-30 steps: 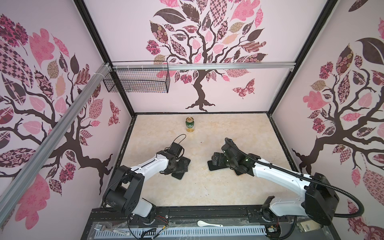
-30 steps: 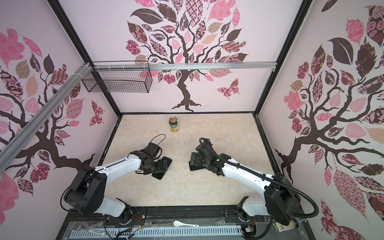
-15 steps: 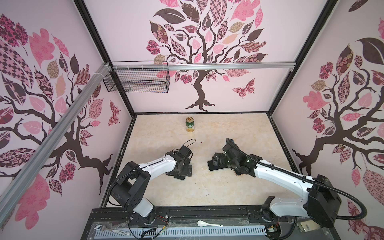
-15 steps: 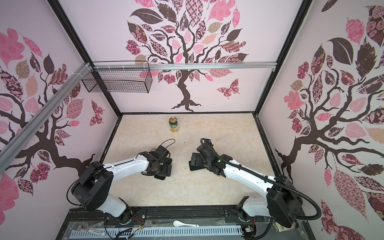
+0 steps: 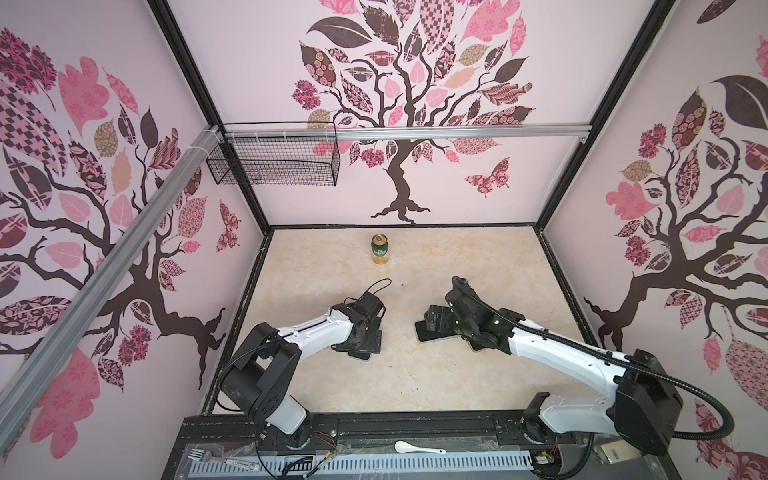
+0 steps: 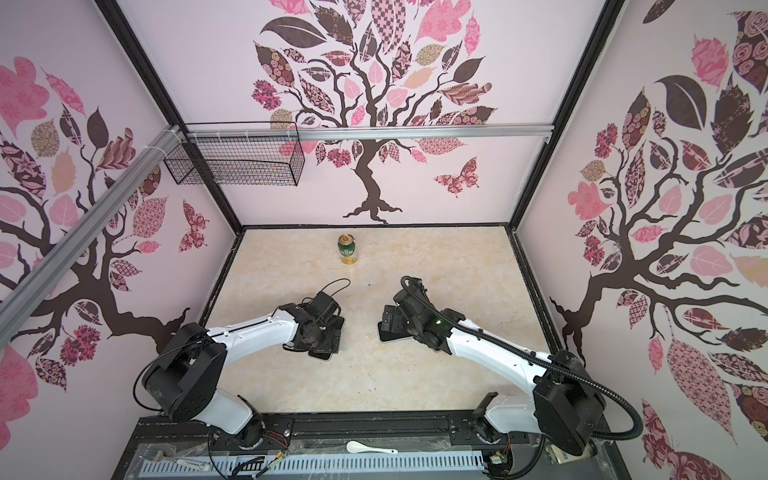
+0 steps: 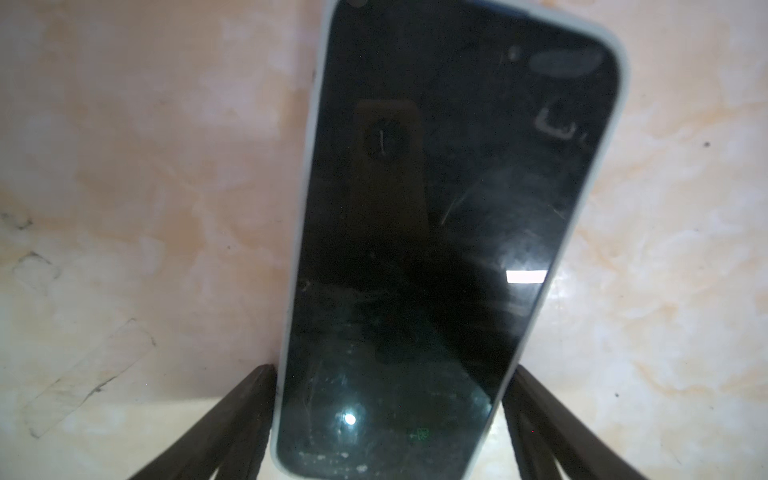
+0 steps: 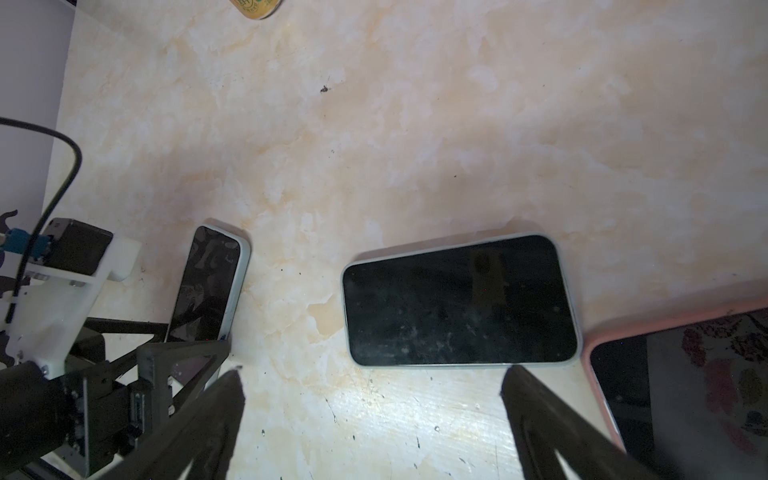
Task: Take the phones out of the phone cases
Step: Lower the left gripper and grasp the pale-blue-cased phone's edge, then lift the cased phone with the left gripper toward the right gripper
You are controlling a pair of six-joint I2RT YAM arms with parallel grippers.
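Observation:
A black-screened phone (image 7: 436, 208) in a pale grey-green phone case (image 7: 307, 166) lies face up on the table. My left gripper (image 7: 392, 370) straddles its near end, one fingertip against each long side. In both top views that gripper (image 5: 360, 343) (image 6: 318, 340) covers most of this phone (image 5: 362, 356). A second phone (image 8: 457, 303) in a similar pale case lies flat just beyond my right gripper (image 8: 374, 374), which is open and holds nothing. In a top view that gripper (image 5: 432, 322) hovers over this phone (image 5: 428, 336).
A third phone with a pink case (image 8: 598, 332) lies beside the right gripper, under the right arm. A green and gold can (image 5: 380, 248) stands near the back wall. A wire basket (image 5: 274, 162) hangs high at the back left. A white spoon (image 5: 417, 448) lies on the front rail.
My left gripper has swung over the left phone and drawn its jaws in against the phone's sides. The right arm has hardly moved.

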